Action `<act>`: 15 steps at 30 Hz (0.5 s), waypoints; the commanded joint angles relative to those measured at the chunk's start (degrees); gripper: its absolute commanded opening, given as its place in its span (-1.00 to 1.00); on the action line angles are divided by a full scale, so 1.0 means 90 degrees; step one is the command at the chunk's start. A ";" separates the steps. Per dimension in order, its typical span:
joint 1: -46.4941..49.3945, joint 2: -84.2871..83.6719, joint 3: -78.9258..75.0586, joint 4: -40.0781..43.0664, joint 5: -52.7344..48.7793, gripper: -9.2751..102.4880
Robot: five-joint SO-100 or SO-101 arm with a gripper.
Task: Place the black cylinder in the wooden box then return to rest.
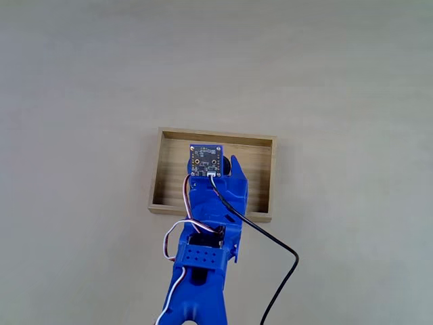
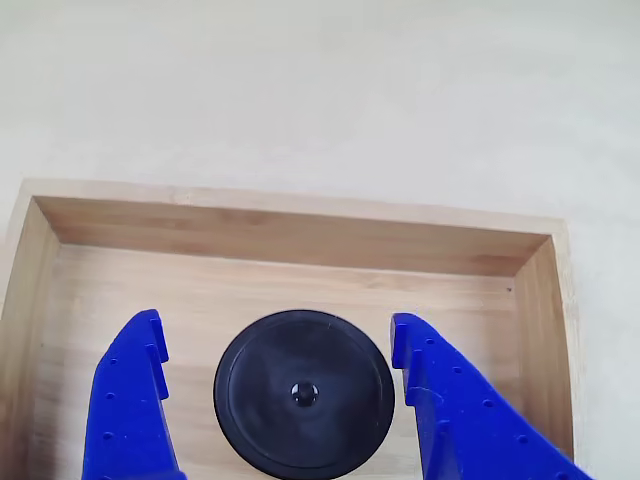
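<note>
In the other view, the blue claw [image 2: 280, 400] is spread wide, clear of the black cylinder [image 2: 303, 393] seated on the wooden box [image 2: 290, 238] floor. A straight upward withdrawal is advised, so neither side is nudged. The fingers' bases are cut off below; contact underneath cannot be judged

Colours on the pale table

The small matte black cylinder [image 2: 303, 394] has a shiny dark dot in its centre; the shallow light-wood box [image 2: 300, 238] shows a striped grain in tan and cream; the plastic two-finger gripper [image 2: 280, 345] is bright blue; the table surface [image 1: 81, 81] is pale beige-grey; a black cable [image 1: 277, 247] crosses it.
</note>
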 commanded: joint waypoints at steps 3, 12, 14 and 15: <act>0.0107 -0.1191 -0.0420 0.0176 -0.0020 -0.23; 0.0225 -0.2412 -0.0381 0.1367 -0.0215 -0.23; 0.0273 -0.2627 -0.0381 0.1533 -0.0283 -0.24; 0.0313 -0.2705 -0.0381 0.1543 -0.0322 -0.26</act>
